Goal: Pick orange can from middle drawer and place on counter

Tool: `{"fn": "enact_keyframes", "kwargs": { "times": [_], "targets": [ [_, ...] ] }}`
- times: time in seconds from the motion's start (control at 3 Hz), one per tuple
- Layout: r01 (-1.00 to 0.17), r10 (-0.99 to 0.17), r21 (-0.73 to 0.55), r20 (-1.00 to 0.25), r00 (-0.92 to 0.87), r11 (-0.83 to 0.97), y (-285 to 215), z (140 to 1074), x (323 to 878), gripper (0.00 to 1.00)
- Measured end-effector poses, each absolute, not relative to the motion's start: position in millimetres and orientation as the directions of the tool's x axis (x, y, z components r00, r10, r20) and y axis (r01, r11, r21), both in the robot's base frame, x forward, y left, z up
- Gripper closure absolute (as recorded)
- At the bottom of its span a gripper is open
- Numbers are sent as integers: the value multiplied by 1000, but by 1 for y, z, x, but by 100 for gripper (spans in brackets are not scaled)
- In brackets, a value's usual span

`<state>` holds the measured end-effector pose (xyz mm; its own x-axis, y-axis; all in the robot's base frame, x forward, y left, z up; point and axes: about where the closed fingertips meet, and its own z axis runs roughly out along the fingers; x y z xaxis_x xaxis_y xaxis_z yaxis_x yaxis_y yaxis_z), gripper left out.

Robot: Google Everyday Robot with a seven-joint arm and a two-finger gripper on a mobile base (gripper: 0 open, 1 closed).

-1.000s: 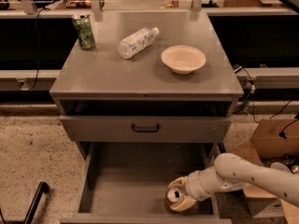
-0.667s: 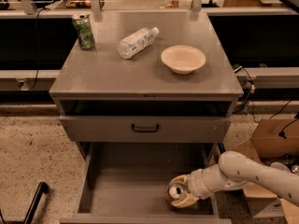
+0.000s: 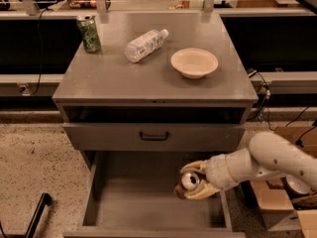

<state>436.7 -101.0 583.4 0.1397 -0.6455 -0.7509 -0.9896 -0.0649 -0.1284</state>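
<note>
- Gripper (image 3: 185,182): at 5 o'clock in the view, over the right side of the open middle drawer (image 3: 143,200). Its cream fingers are clamped on the orange can (image 3: 190,180), one above and one below.
- Change: the orange can, silver top toward the camera, sits higher than a second ago and appears to be off the drawer floor.
- Meaning, as judged: grasp secured and lift begun; carrying it to the counter (image 3: 153,81) at 12 o'clock remains.
- Counter holds: green can (image 3: 89,32) at 11 o'clock, water bottle (image 3: 145,44), bowl (image 3: 194,62) at 1 o'clock.
</note>
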Motion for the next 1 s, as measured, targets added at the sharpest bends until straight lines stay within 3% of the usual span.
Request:
{"fn": "enact_keyframes", "kwargs": {
  "times": [1.0],
  "targets": [
    [-914, -795, -201, -451, 407, -353, -31, 785, 474, 100]
  ]
}}
